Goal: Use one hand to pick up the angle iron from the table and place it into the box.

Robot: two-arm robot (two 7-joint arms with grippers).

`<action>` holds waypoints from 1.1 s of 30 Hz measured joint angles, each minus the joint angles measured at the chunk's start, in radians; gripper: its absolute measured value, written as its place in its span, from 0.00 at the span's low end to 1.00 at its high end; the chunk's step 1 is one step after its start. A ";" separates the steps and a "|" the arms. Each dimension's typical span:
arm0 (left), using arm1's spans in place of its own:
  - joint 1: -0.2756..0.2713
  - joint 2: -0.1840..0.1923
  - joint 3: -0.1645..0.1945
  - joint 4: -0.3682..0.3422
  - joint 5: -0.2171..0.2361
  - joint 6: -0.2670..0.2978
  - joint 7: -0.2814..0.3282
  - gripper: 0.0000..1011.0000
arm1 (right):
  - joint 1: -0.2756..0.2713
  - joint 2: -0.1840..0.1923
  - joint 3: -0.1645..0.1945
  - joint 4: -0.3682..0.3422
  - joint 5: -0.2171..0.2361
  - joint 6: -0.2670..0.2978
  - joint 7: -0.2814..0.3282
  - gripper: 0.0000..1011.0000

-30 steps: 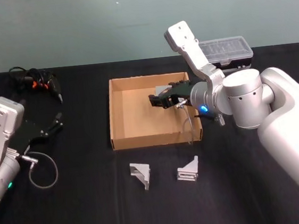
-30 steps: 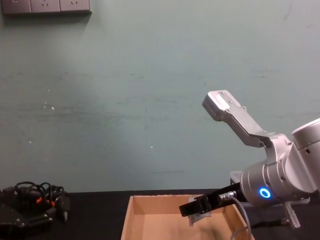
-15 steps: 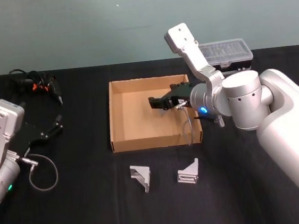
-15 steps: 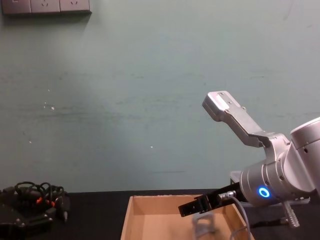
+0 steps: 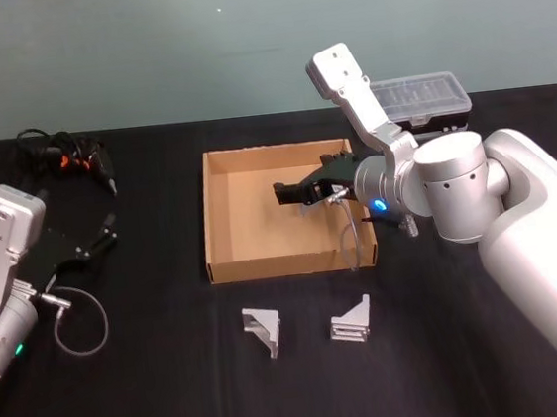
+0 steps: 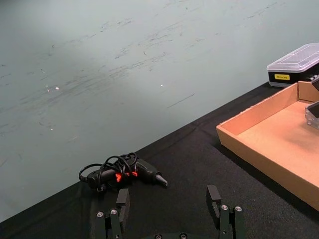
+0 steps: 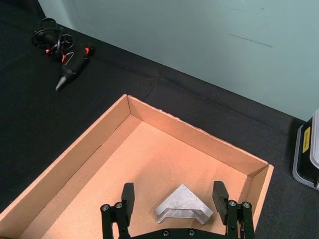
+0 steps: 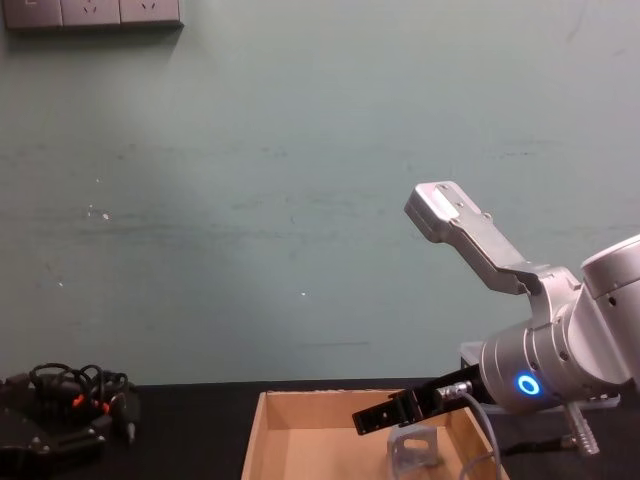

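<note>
One angle iron point(image 7: 183, 205) lies on the floor of the brown cardboard box point(image 5: 221, 214), near its right wall; in the chest view this angle iron point(image 8: 415, 447) stands just under the fingers. My right gripper point(image 5: 291, 191) hovers above it inside the box, open and holding nothing, with its fingers point(image 7: 128, 195) spread either side of the piece. Two more angle irons point(image 5: 262, 327) point(image 5: 352, 318) rest on the black table point(image 5: 157, 381) in front of the box. My left gripper point(image 5: 104, 230) sits open at the far left, low over the table.
A clear-lidded plastic case point(image 5: 422, 100) stands behind the box at the right. A glue gun with tangled cables point(image 5: 69, 156) lies at the back left. A loose cable loop point(image 5: 79, 319) trails by the left arm.
The right gripper opened and let go of the angle iron, which dropped onto the box floor. The gripper stayed in place. The left arm stayed put.
</note>
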State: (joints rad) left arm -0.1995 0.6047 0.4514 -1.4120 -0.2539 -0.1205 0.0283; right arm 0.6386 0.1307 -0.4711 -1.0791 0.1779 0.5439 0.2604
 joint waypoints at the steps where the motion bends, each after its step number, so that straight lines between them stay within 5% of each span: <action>1: 0.000 0.000 0.000 0.000 0.000 0.000 0.000 1.00 | 0.000 0.000 0.000 0.000 0.000 0.000 0.000 0.99; 10: 0.000 0.000 0.000 0.000 0.000 0.000 0.000 1.00 | -0.004 0.003 0.001 -0.008 0.000 -0.001 0.000 0.99; 17: 0.000 0.000 0.000 0.000 0.000 0.000 0.000 1.00 | -0.079 0.061 0.029 -0.139 -0.003 0.000 0.033 0.99; 24: 0.000 0.000 0.000 0.000 0.000 0.000 0.000 1.00 | -0.219 0.130 0.079 -0.352 0.034 0.043 0.075 0.99; 33: 0.000 0.000 0.000 0.000 0.000 0.000 0.000 1.00 | -0.471 0.235 0.156 -0.666 0.125 0.064 0.095 0.99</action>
State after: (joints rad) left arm -0.1995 0.6047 0.4514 -1.4120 -0.2539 -0.1205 0.0283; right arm 0.1680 0.3662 -0.3151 -1.7454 0.3024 0.6077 0.3556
